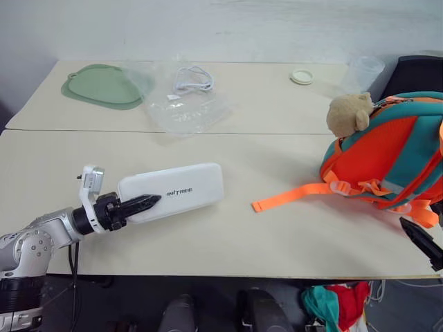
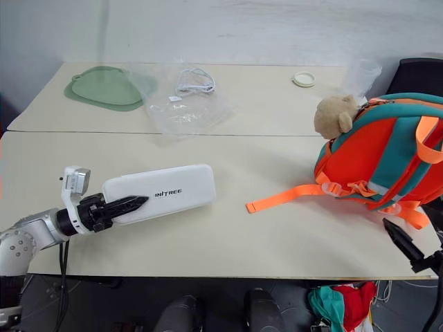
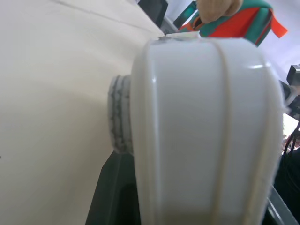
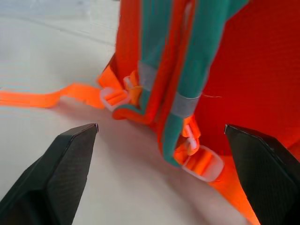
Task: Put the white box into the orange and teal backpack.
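The white box (image 1: 181, 191), flat and glossy with grey lettering, is held just above the left part of the near table. My left gripper (image 1: 147, 201) is shut on its left end, one black finger over the top; the left wrist view shows that end of the box (image 3: 201, 131) up close. The orange and teal backpack (image 1: 394, 149) stands upright at the table's right edge, a tan bear head (image 1: 348, 114) on top and an orange strap (image 1: 291, 197) trailing left. My right gripper (image 4: 161, 126) stands open just in front of the backpack's buckles, with nothing between its fingers (image 1: 418, 239).
On the far table lie a green mat (image 1: 104, 84), a clear plastic bag (image 1: 183, 104) with a white cable, a white lid (image 1: 302, 77) and a clear cup (image 1: 365, 69). A black chair (image 1: 419, 72) stands behind the backpack. The table's front edge (image 1: 228, 275) runs close below both grippers.
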You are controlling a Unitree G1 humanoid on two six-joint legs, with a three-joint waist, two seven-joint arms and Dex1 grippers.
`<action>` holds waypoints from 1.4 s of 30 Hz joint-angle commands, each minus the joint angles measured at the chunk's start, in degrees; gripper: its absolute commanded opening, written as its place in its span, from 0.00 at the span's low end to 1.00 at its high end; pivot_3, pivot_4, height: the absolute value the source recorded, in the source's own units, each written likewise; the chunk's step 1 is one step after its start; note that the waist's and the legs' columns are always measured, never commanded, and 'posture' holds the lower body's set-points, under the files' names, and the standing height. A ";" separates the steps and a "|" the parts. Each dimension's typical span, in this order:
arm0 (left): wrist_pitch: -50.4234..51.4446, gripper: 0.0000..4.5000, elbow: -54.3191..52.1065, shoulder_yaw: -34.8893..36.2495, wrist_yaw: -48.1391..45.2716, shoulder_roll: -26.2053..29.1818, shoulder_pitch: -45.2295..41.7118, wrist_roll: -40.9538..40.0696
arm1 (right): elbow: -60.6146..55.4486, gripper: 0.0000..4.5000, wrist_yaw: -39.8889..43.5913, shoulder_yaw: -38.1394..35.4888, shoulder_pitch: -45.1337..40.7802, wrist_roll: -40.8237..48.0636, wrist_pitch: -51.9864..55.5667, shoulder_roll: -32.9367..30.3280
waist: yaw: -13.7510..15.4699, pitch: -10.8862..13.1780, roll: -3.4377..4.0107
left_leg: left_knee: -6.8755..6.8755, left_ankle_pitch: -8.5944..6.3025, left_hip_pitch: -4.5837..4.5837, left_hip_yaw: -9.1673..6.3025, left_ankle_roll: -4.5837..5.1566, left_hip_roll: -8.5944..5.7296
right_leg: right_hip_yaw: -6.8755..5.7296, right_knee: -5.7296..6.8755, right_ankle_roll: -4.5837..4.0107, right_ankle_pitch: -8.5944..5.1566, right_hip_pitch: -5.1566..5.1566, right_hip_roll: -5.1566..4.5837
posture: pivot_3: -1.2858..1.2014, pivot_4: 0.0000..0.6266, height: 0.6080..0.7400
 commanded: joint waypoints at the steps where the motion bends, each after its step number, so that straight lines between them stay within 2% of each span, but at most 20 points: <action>1: -5.86 0.27 1.06 2.48 -4.31 -0.64 -0.49 1.89 | 3.23 0.99 0.48 3.51 -6.51 -0.86 -1.21 -3.74 | -0.22 0.02 0.03 | 0.00 0.00 0.00 0.03 0.01 0.00 | 0.02 0.02 0.01 0.00 -0.01 0.00 | 0.52 0.24 1.00; 10: -8.13 0.27 3.40 4.59 -10.46 1.04 1.12 3.65 | 8.86 0.99 5.43 17.63 -28.75 2.70 6.10 -8.58 | 0.09 0.08 0.13 | 0.03 0.04 -0.09 -0.02 -0.01 0.03 | -0.06 0.15 0.00 0.00 -0.13 0.05 | 0.52 0.24 1.00; 13: -8.43 0.27 3.15 6.36 -9.84 0.48 2.27 3.42 | 11.36 0.87 6.76 21.78 -34.75 2.00 6.31 -7.68 | 0.09 0.09 0.13 | 0.06 0.04 -0.11 -0.03 0.01 0.02 | -0.07 0.14 0.02 0.01 -0.12 0.02 | 0.52 0.24 1.00; 17: -8.82 0.27 2.75 7.67 -8.90 -0.38 3.86 3.53 | 15.51 0.57 8.48 26.42 -40.96 -0.49 3.03 -5.54 | -0.12 0.08 0.14 | 0.06 0.04 -0.10 -0.02 0.02 0.03 | -0.07 0.14 0.03 0.02 -0.13 0.01 | 0.52 0.24 1.00; 23: -9.13 0.27 4.89 9.76 -5.00 -2.57 2.41 3.27 | 14.54 0.10 10.55 35.46 -52.16 -0.49 2.26 1.90 | -0.64 0.09 0.13 | 0.07 0.05 -0.08 -0.02 0.00 0.06 | -0.07 0.21 0.03 0.02 -0.15 0.03 | 0.52 0.24 1.00; 25: -9.51 0.27 6.42 10.45 -3.19 -3.48 0.96 3.37 | 11.95 0.00 10.56 39.07 -56.16 0.39 3.56 5.54 | -1.24 0.09 0.14 | 0.06 0.05 -0.08 -0.01 -0.01 0.06 | -0.06 0.24 0.03 0.02 -0.16 0.03 | 0.52 0.24 1.00; 29: -11.19 0.27 9.54 10.89 -1.50 -4.63 -1.35 4.73 | 5.70 0.00 11.19 43.83 -59.28 3.23 7.02 10.58 | -1.40 0.10 0.14 | -0.01 0.11 -0.21 -0.04 -0.12 0.09 | -0.12 0.32 0.00 0.00 -0.35 0.05 | 0.52 0.24 1.00; 32: -12.86 0.27 11.77 11.16 -0.02 -5.05 -2.58 6.07 | -0.45 0.00 11.27 45.65 -57.75 6.81 11.47 11.02 | -1.25 0.10 0.14 | 0.04 0.23 -0.44 -0.02 -0.32 0.08 | -0.14 0.42 0.01 0.00 -0.51 0.03 | 0.52 0.24 1.00; 37: -14.53 0.27 12.26 11.29 1.35 -5.37 -3.03 7.45 | -8.54 0.00 11.95 43.93 -50.65 13.28 20.50 4.81 | -0.30 0.08 0.11 | 0.06 0.11 -0.58 -0.01 -0.12 0.04 | -0.17 0.27 0.05 0.03 -0.55 -0.04 | 0.52 0.24 1.00; 42: -14.57 0.27 10.42 12.08 2.22 -5.51 -3.04 6.98 | -9.78 0.00 14.02 38.44 -41.64 17.94 26.02 -3.47 | 0.39 0.08 0.08 | 0.10 -0.05 -0.59 -0.02 0.17 0.01 | -0.19 -0.15 0.12 0.07 -0.45 -0.08 | 0.52 0.24 1.00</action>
